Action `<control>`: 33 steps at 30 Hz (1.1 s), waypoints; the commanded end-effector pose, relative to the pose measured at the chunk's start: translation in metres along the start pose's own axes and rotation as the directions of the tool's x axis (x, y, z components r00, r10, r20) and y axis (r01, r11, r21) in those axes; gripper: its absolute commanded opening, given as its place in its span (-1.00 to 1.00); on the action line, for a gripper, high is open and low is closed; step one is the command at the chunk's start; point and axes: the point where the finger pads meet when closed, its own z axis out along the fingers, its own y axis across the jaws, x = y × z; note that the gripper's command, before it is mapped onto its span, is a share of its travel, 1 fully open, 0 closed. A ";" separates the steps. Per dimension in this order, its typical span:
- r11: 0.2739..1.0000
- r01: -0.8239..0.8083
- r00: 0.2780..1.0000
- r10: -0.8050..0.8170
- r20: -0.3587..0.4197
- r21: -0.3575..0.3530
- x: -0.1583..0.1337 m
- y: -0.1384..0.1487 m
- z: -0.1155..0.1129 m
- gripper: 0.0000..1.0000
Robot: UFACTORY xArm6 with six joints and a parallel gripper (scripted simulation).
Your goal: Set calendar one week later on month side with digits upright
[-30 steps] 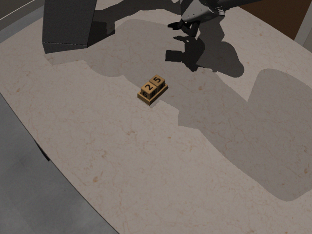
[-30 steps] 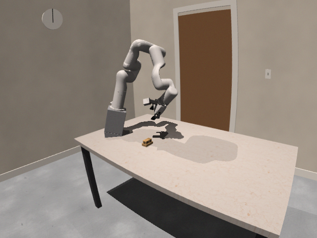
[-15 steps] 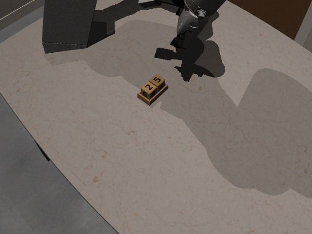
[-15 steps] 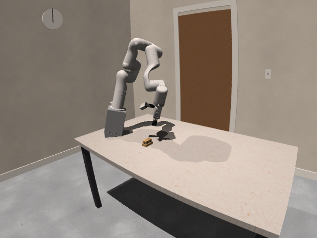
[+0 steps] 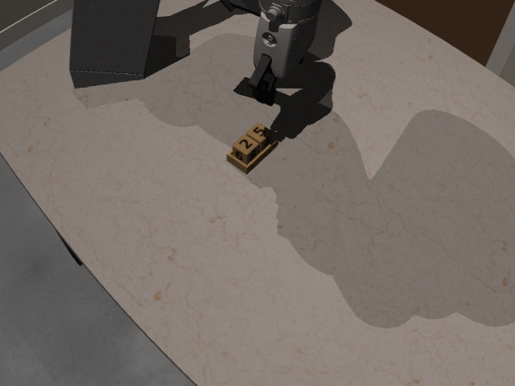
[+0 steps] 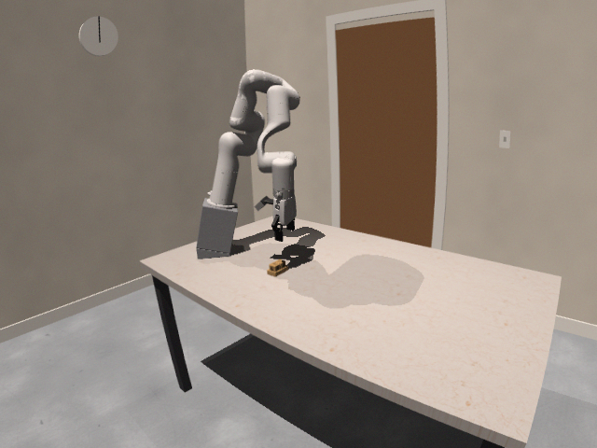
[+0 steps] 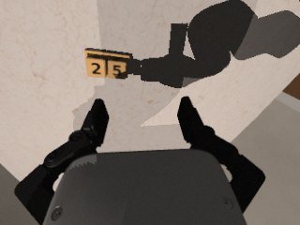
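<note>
A small wooden calendar tray [image 5: 255, 158] lies flat on the table with two cubes side by side in it. The left cube [image 5: 244, 147] shows a 2 on top and the right cube [image 5: 260, 133] a 5; the side of the left cube facing the top camera shows a 6. In the wrist view the tray [image 7: 107, 64] sits at the upper left, cubes reading 2 [image 7: 96, 69] and 5 [image 7: 117, 70]. My gripper [image 5: 263, 89] hangs above the table behind the tray, pointing down, open and empty; its fingertips stand wide apart. It also shows in the exterior view [image 6: 282, 232].
The arm's dark base block [image 5: 112, 39] stands at the table's back left. The table edge [image 5: 95, 269] runs along the left front. A brown door [image 6: 385, 130] is behind the table.
</note>
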 end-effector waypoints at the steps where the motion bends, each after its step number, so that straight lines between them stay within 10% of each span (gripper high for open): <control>1: 0.998 -0.054 0.997 0.052 0.048 0.039 0.000 -0.012 -0.002 1.00; 26: 0.972 -0.202 0.975 0.187 0.123 0.123 0.015 -0.043 -0.011 1.00; 33: 0.867 -0.493 0.865 0.478 0.153 0.074 0.042 -0.062 -0.004 1.00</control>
